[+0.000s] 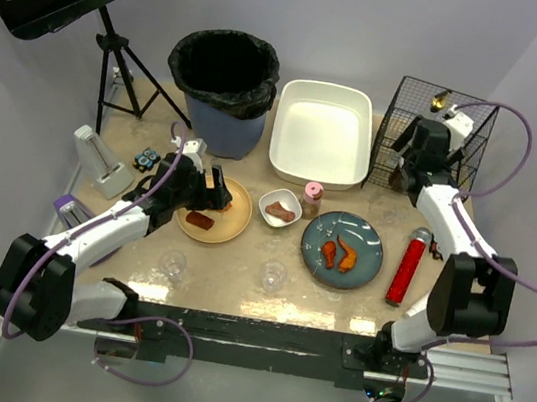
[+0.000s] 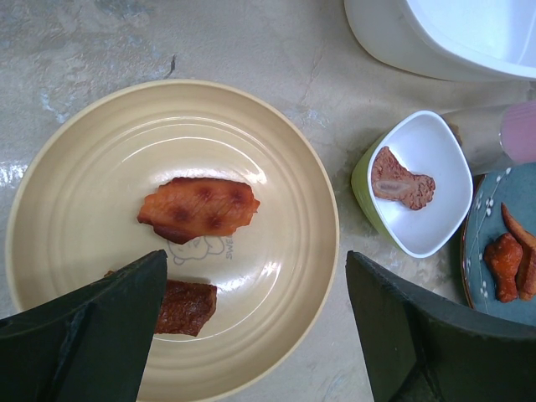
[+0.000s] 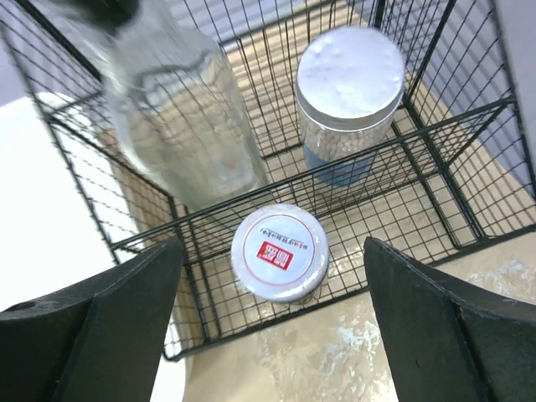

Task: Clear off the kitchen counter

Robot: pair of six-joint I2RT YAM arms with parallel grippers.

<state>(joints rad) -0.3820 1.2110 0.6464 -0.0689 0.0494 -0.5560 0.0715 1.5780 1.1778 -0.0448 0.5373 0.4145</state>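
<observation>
The beige kitchen counter [image 1: 238,267] holds a tan plate [image 1: 229,228] with an orange food piece [image 2: 199,208] and a dark red one [image 2: 188,306]. My left gripper [image 1: 217,191] hovers open over that plate [image 2: 84,151], its jaws [image 2: 255,268] wide apart and empty. My right gripper [image 1: 420,148] hangs open above the black wire basket [image 1: 470,140]. Below its jaws [image 3: 272,247] a white-lidded jar with a red label [image 3: 278,251] stands inside the basket [image 3: 402,142], free of the fingers.
On the counter sit a small white bowl [image 1: 279,207], a pink-lidded jar [image 1: 311,199], a blue plate [image 1: 368,246] with food, a red cylinder [image 1: 406,270] and two glasses [image 1: 173,265] [image 1: 273,276]. A bin [image 1: 223,88] and white tub [image 1: 284,133] stand behind. The basket also holds a bottle [image 3: 180,126] and a jar [image 3: 350,75].
</observation>
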